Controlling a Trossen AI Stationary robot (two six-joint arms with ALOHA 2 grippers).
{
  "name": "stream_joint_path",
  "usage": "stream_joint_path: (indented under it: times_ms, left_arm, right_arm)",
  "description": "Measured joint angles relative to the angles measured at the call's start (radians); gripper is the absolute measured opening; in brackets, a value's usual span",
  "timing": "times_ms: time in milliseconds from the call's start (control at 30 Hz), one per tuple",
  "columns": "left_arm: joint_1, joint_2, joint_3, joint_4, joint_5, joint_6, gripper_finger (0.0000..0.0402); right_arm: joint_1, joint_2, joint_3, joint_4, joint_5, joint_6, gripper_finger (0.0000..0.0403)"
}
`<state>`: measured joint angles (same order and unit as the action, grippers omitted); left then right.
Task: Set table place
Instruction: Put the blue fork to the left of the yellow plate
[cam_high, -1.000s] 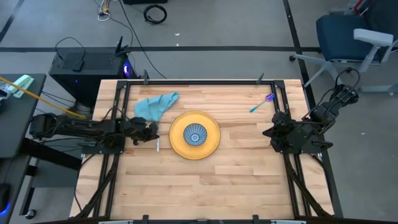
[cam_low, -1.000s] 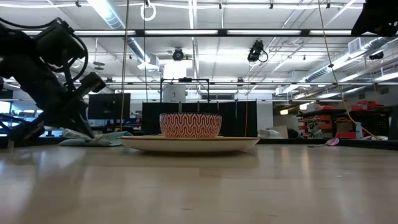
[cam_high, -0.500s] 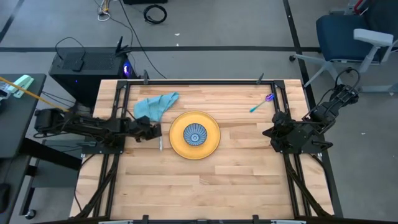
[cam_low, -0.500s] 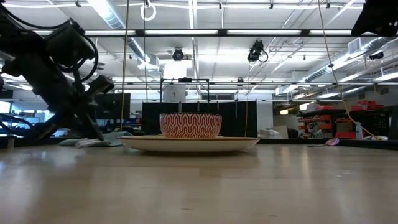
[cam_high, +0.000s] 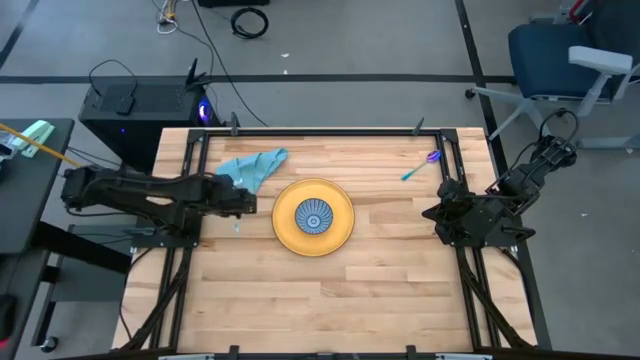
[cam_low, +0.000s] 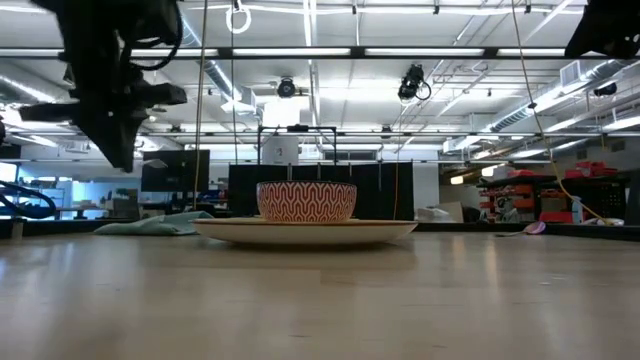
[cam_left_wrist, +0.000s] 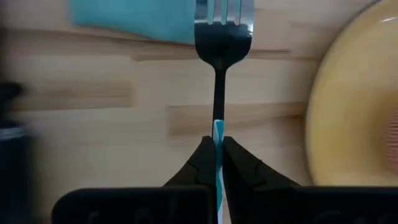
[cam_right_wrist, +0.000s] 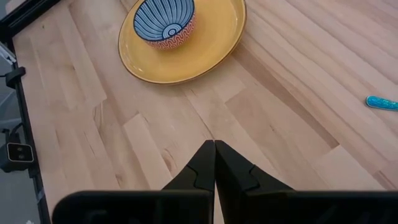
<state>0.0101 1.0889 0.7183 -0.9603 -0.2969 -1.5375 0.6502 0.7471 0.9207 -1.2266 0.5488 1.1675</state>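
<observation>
High view first: I see the table (cam_high: 330, 290), a light plank top inside a black rail frame, filling the middle of my picture, and I take the yellow plate (cam_high: 313, 216) at its centre as my landmark. On the plate sits a bowl (cam_high: 314, 215), blue-patterned inside and, seen from the low camera, red-and-white outside. Just left of the plate my left gripper (cam_high: 238, 203) hangs above the wood, its fingers (cam_left_wrist: 202, 167) pinched tight on the teal-striped handle of a fork (cam_left_wrist: 220, 62) with a dark neck and silver tines. The tines reach over the edge of a teal cloth (cam_high: 250, 169), which lies crumpled just beyond the plate's upper left. Well to the plate's right, near the far right corner, lies a blue utensil with a purple end (cam_high: 420, 166). My right gripper (cam_right_wrist: 214, 152) waits at the table's right edge, level with the plate, its fingers pressed together on nothing.
</observation>
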Motion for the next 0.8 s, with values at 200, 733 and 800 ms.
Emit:
stream_joint_path:
  times_ms: [200,733,800]
  left_arm:
    - [0.006,0.236,0.204,-0.304,0.109,0.094,0.0013]
    - [0.021,0.901,0.499,-0.41,0.17,0.379,0.0013]
    - [0.02,0.938,0.516,-0.404,0.167,0.374,0.0013]
  right_arm:
    - [0.0,0.0,0.0,0.0,0.0,0.003,0.0012]
    - [0.0,0.0,0.0,0.0,-0.026,-0.011,0.0012]
    - [0.0,0.0,0.0,0.0,-0.032,-0.01,0.0012]
